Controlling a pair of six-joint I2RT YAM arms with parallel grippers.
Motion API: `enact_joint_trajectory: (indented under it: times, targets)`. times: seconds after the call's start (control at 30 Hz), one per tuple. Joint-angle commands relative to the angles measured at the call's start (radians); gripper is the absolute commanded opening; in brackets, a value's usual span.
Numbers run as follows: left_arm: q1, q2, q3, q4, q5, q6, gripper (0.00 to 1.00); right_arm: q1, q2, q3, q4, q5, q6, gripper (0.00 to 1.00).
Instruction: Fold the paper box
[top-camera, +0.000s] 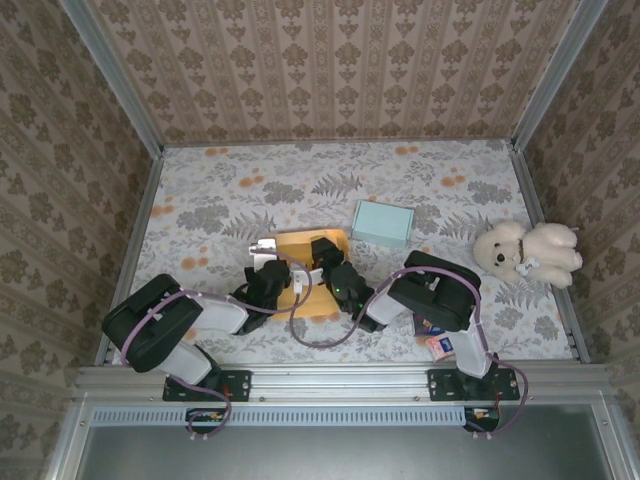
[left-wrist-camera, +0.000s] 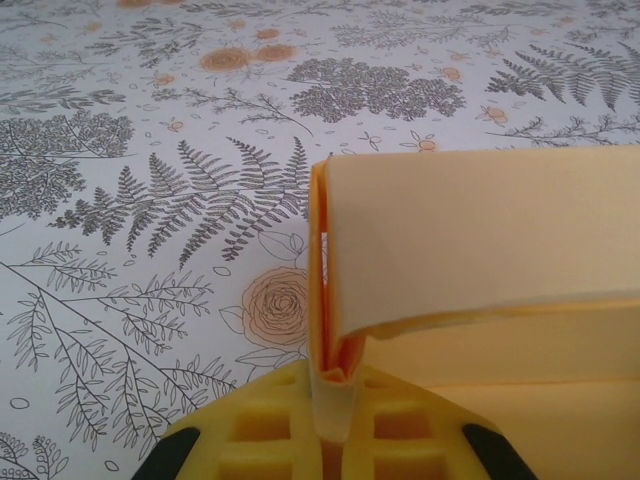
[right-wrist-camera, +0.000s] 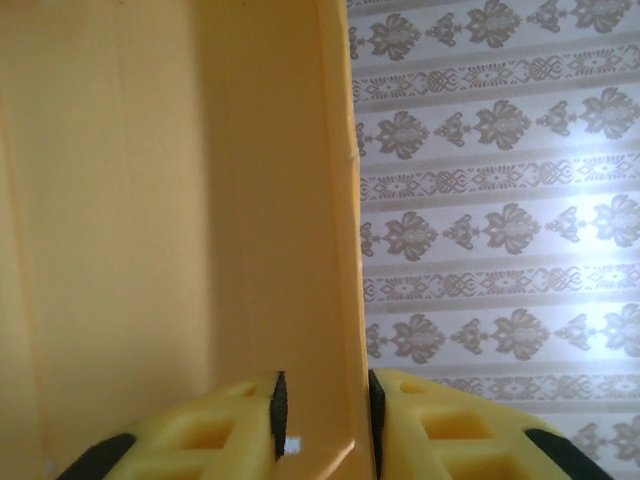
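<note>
The orange paper box (top-camera: 298, 243) sits mid-table on the floral tablecloth (top-camera: 420, 185). The left gripper (left-wrist-camera: 335, 402) is pinched tight on its folded wall. The right gripper (right-wrist-camera: 322, 425) loosely straddles another wall, jaws slightly apart.

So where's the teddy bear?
In the top view, the teddy lies at the right edge of the table, to the right of the blue box.
</note>
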Motion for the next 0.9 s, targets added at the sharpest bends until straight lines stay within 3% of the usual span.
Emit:
enact_joint_trajectory:
  times: [0.0, 0.2, 0.4, 0.6, 0.87]
  targets:
    - [0.008, 0.013, 0.022, 0.01, -0.024, 0.014, 0.0, -0.015, -0.066, -0.035, -0.041, -0.032, 0.107, 0.38]
    - [0.021, 0.013, 0.03, 0.008, 0.013, 0.056, 0.0, -0.03, -0.197, -0.118, -0.118, -0.054, 0.236, 0.42]
    - [0.048, 0.013, 0.013, 0.03, 0.08, 0.094, 0.0, -0.034, -0.431, -0.173, -0.404, -0.08, 0.431, 0.43]
    - [0.063, -0.018, -0.038, 0.116, 0.186, 0.195, 0.0, -0.071, -0.696, -0.149, -0.758, -0.157, 0.738, 0.45]
    - [0.092, -0.119, -0.053, 0.015, 0.314, 0.133, 0.0, -0.133, -0.912, -0.073, -1.095, -0.174, 1.221, 0.44]
